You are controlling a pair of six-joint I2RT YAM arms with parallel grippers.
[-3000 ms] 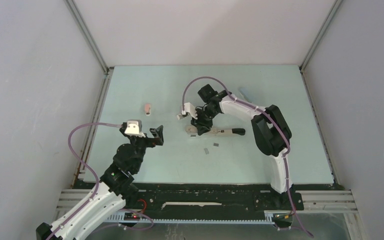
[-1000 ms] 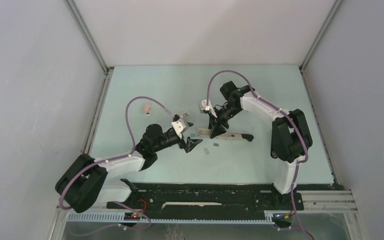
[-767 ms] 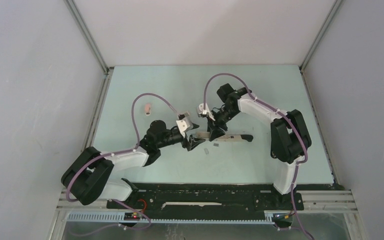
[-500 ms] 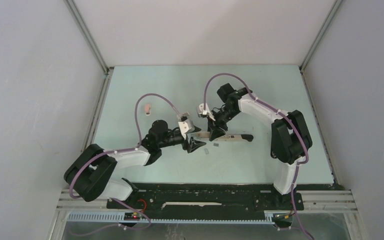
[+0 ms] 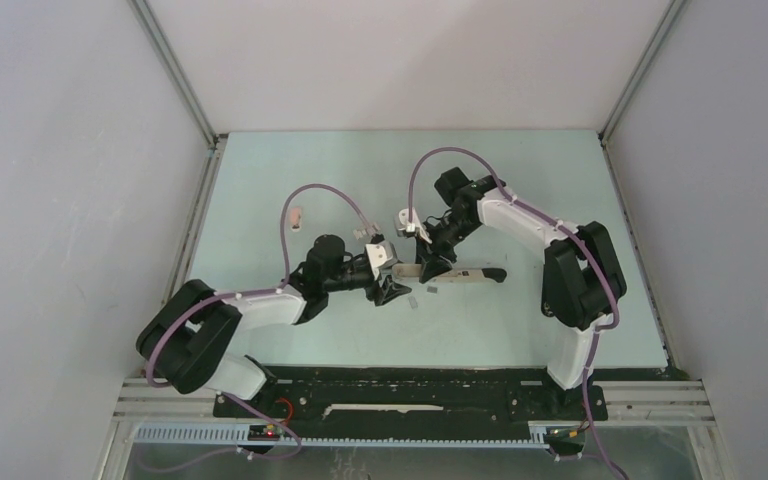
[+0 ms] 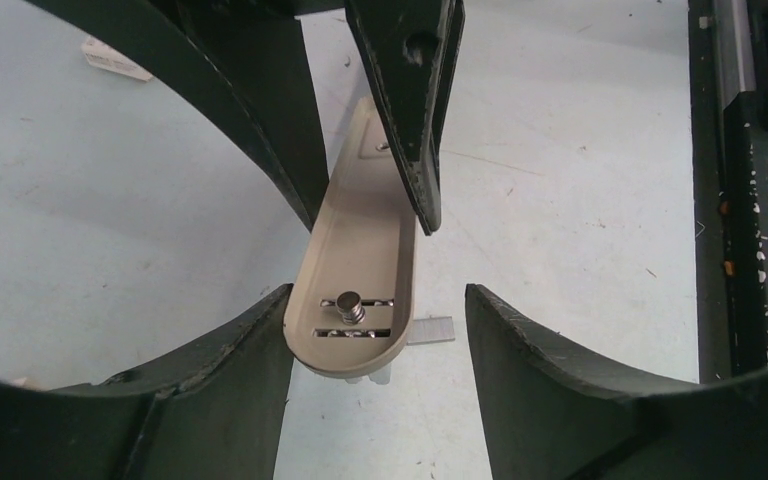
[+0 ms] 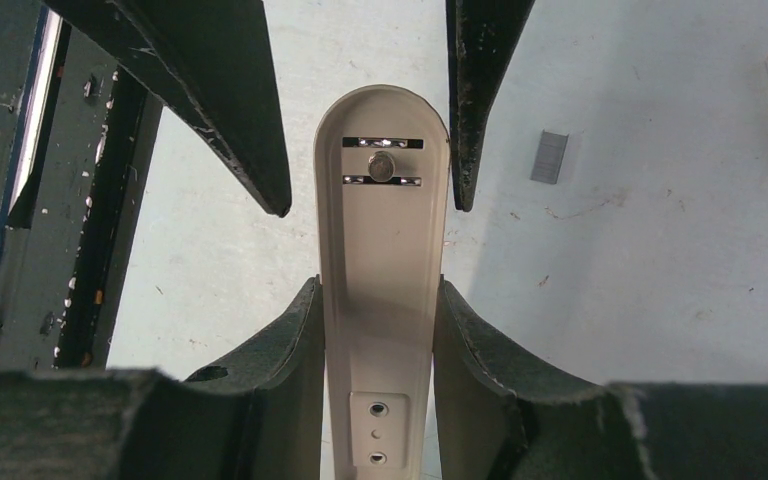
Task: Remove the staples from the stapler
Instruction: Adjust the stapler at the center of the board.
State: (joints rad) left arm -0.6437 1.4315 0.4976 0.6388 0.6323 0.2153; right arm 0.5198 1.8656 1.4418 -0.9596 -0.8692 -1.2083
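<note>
Beige plastic arm (image 7: pixel 380 230) of the stapler (image 5: pixel 460 273) is what both pincers line up on. Its long axis runs straight from R gripper (image 7: pixel 375 300) to L gripper (image 6: pixel 375 300), the two facing each other nose to nose along it. R gripper is clamped on the arm approx mid-length, pads tight vs both edges, nothing else in it. L gripper straddles the rounded tip w/ jaws part open, holding nothing. One finger sits just beside the tip's edge (touching? can't tell), the other has bare mat (image 6: pixel 580 200) showing btwn it and the arm.

As for the staples (image 5: pixel 430 290): short grey strips lying loose on the mat, outside the stapler. Top view has two of them just on the bases' side of it, near each other but apart. L wrist view shows one strip (image 6: pixel 435 330) poking out from behind the tip, within the L jaw gap. R wrist view shows a strip (image 7: pixel 550 157) beside the tip, outside the L fingers, seemingly on the opposite side. Any left inside the stapler? Can't see; the arm's visible face shows only two slots, a pin and a small plate with screw holes.

Judgement: L arm is nearer the tip, so the next move prob falls to it. A squeeze across the arm's short axis would catch the tip, not the staples, which lie off to the side on the mat
</note>
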